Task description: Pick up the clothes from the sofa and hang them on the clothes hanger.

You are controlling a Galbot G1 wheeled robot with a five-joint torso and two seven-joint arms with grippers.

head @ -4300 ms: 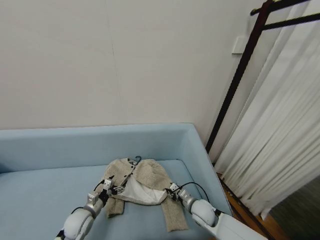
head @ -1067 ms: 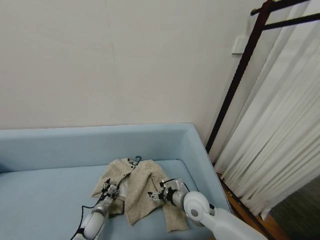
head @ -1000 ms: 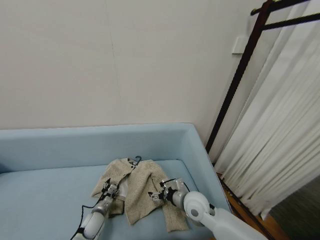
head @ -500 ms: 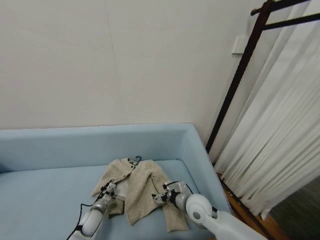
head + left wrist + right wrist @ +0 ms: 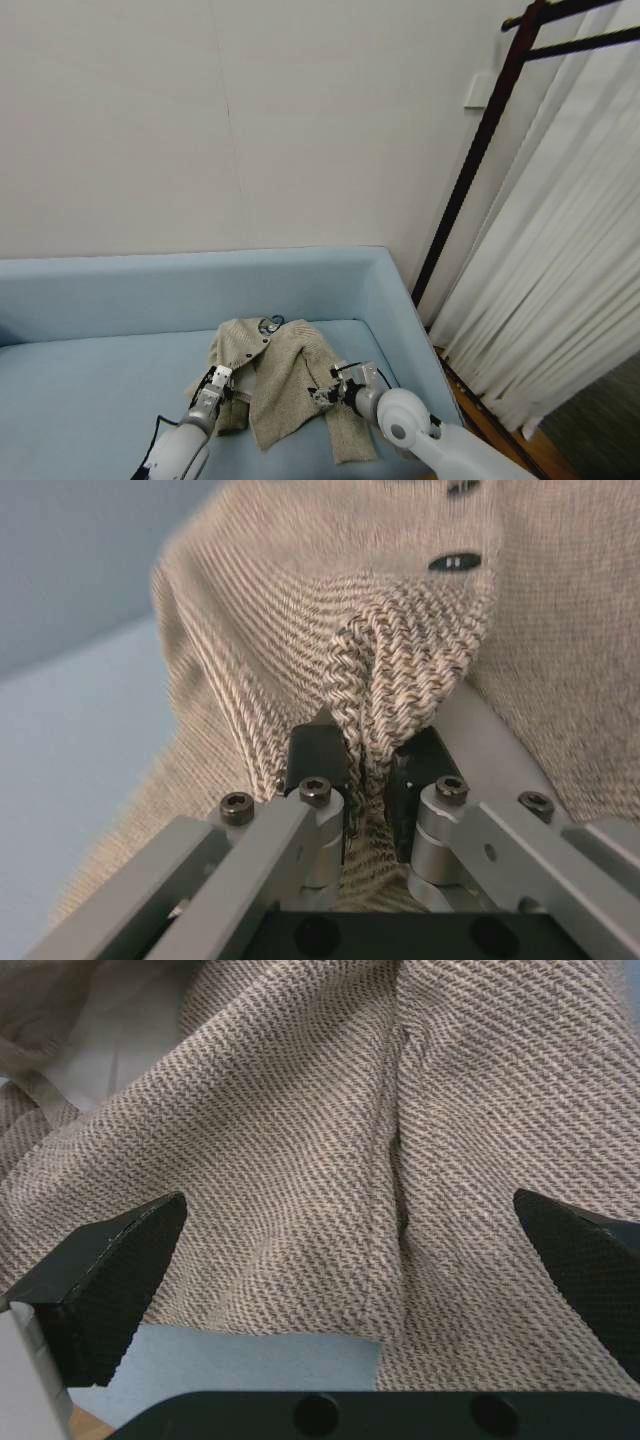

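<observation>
The beige knit cardigan lies on the seat of the pale blue sofa, between the two grippers, with a dark hanger hook at its collar, beyond both of them. Four seconds back its front lay open on a white lining; the right-hand panel is now folded across and the lining is nearly covered.

The left gripper sits at the garment's left edge. In its wrist view the left gripper is closed narrowly on a bunched ridge of cardigan knit, with the black pads pressing in from either side and a dark button just beyond the fold. Compared with half a second ago, that left side seems drawn in closer to the body of the garment.

The right gripper is at the cardigan's right side. Its wrist view shows the right gripper spread wide over the cardigan, holding nothing.

A dark clothes rack stands well off beyond the right gripper.
</observation>
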